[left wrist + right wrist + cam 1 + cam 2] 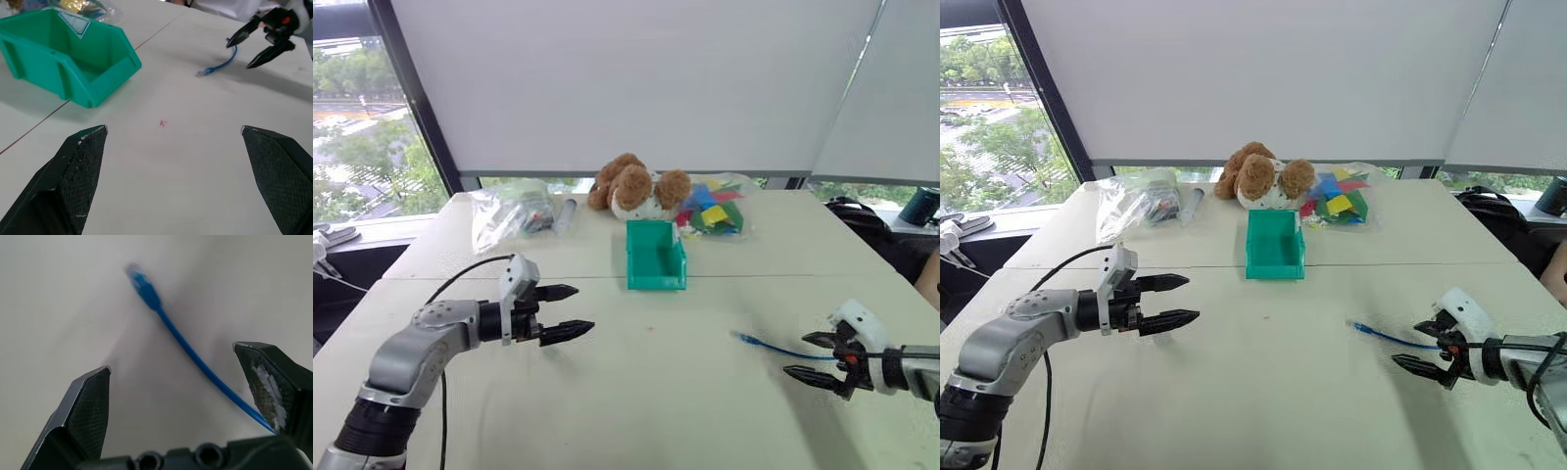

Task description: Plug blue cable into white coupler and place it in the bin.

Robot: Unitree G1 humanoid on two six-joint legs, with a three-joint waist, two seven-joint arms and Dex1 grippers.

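Now the right pincer (815, 355) hangs wide over the blue cable (773, 346) lying on the desk (656, 392); the left pincer (570, 310) gapes empty. Light, floppy cord, so best pinched near its plug, well short of the bin (656, 257).

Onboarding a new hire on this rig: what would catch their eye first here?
Probably the bin, bright teal at mid-table, with a brown plush dog and bags of clutter behind it. Next, the blue cable lying on the table between the open fingers of the right hand. The left hand hovers open on the other side.
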